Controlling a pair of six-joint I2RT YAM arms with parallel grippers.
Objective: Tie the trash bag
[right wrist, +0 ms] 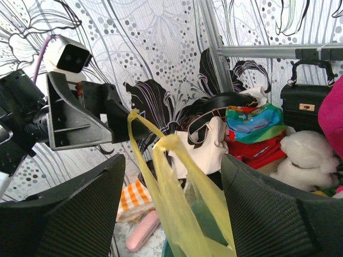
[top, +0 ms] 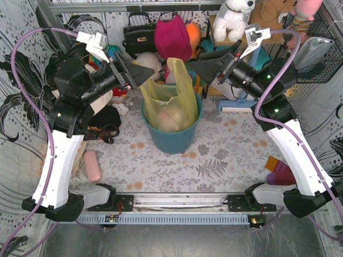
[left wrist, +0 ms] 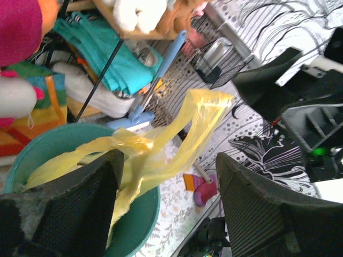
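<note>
The trash bag (top: 169,107) is thin yellow plastic sitting in a teal bin (top: 174,139) at mid-table, with pale crumpled paper (top: 170,119) showing through. One handle flap stands upright (top: 181,72). The other flap stretches left to my left gripper (top: 136,68). In the left wrist view that gripper (left wrist: 169,160) is open wide, and the bag (left wrist: 161,144) drapes against its left finger (left wrist: 80,198). My right gripper (top: 206,69) hovers open just right of the upright flap. In the right wrist view the bag (right wrist: 182,203) rises between its spread jaws (right wrist: 172,163).
A pink case (top: 92,166) lies at the near left and a purple-and-orange sock (top: 278,171) at the near right. Behind the bin are a black handbag (top: 138,35), a magenta hat (top: 172,37), plush toys, a cream tote (right wrist: 211,150) and a wire basket (top: 316,48).
</note>
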